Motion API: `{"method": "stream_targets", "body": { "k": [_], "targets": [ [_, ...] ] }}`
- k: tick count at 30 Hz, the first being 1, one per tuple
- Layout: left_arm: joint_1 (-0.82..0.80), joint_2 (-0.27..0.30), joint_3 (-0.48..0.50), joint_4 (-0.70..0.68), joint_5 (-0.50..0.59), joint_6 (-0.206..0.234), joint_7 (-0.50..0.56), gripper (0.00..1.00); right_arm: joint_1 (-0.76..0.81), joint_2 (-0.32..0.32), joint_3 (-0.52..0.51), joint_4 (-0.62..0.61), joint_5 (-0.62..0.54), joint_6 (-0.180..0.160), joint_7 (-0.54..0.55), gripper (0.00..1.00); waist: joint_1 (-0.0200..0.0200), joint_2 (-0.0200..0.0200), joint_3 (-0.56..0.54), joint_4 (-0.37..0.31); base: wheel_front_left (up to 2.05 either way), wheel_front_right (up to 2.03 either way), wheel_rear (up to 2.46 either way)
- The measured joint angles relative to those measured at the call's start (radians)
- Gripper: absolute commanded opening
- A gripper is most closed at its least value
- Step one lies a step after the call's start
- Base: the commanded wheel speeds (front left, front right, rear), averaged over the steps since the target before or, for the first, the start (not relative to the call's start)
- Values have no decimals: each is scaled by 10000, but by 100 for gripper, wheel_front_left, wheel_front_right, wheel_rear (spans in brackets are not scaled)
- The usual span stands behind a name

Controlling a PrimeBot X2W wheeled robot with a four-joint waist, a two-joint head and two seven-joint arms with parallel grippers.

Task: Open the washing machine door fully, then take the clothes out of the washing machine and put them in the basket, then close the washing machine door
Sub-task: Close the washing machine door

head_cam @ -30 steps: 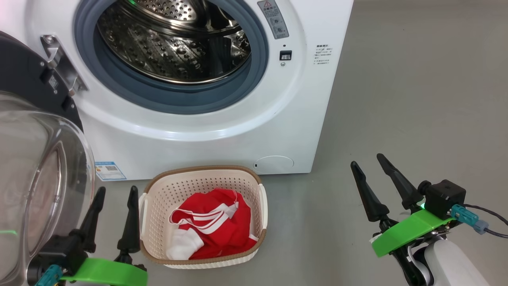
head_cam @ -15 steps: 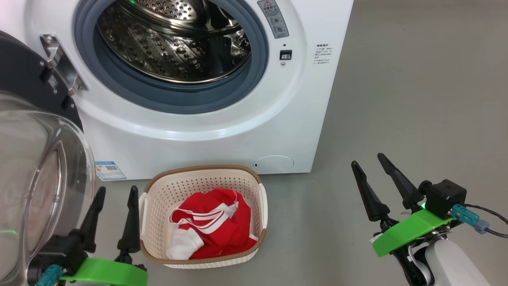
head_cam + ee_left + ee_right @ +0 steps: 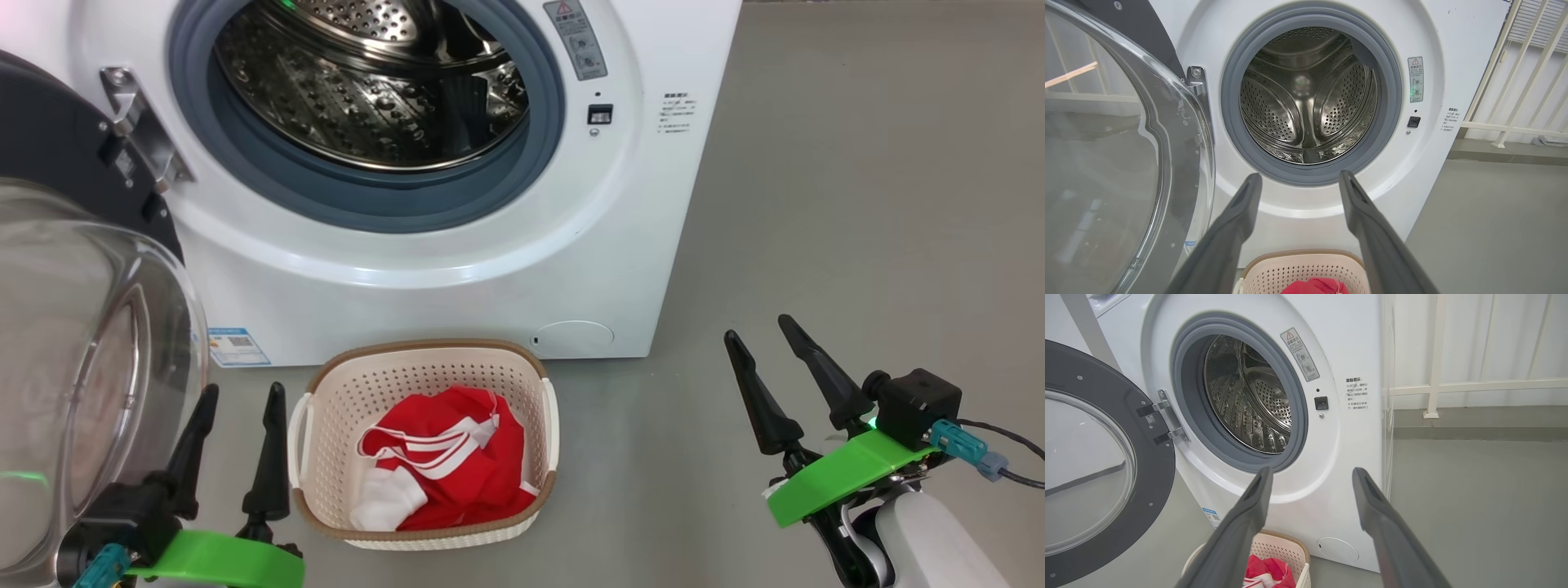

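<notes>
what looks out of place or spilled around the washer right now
Nothing stands out: the clothes sit wholly inside the basket, which stands upright before the washing machine, and the washing machine door hangs open, looking intact.

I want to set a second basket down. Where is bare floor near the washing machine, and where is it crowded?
Bare floor lies between the basket and the right gripper, and to the right of the washing machine. The left is crowded: the open door hangs beside the left gripper and basket.
</notes>
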Motion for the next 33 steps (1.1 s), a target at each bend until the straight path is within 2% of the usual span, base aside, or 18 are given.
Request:
{"method": "stream_targets", "body": {
  "k": [12, 33],
  "targets": [
    [0, -2, -42, 107, 0, 15, 0, 100, 0, -2, 15, 13, 0, 0, 0, 100, 0, 0, -103, 607, 0, 0, 0],
    [202, 21, -173, 157, 19, 449, 63, 100, 161, -6, 282, 107, 75, 0, 0, 100, 0, 0, -457, 2298, 0, 0, 0]
  ]
}}
